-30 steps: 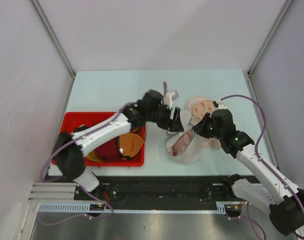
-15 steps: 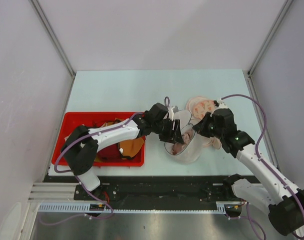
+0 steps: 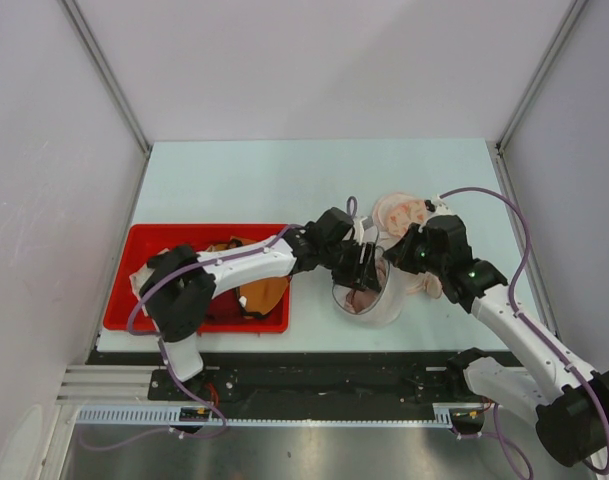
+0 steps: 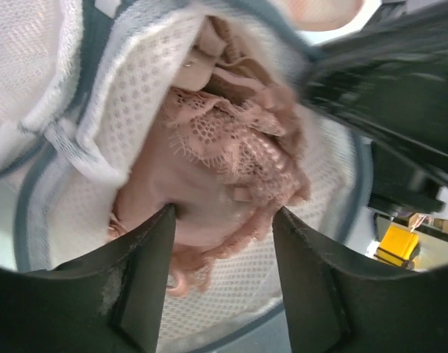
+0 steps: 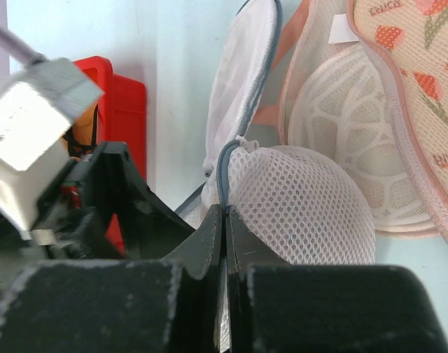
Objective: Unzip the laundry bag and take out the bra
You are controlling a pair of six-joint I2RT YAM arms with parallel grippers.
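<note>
left arm drops into the open bag, bra not gripped yet

left arm has swung down & fwd from above the bag, so the left end effector now sits in the mouth of the laundry bag. right arm has barely shifted. the right end effector is pinched tight on the bag's dark rim edge, mesh bunched at its tips, holding the mouth up and open.

in the left wrist view the left end effector's jaws stand wide. its fingers sit one each side of the bra, tips at or just on the fabric, not closed on it. the bra lies inside the bag: pale pink padded cup facing the opening, lace trim crumpled above it, white mesh all round. zip looks already undone, so what's left is prob grab & pull out.

handling: the bra is light, soft and squashy, so the padding will give under the pads. lace could snag on mesh or zip. best hold is prob the padded cup edge or a fold of it, not the lace, and w/o catching mesh. the bag is floppy too, only the hoop gives shape, so the right grip must hold or the bag comes along.

pinkish patterned bag lies just behind. red bin w/ other garments sits to the left on the worktop.
</note>
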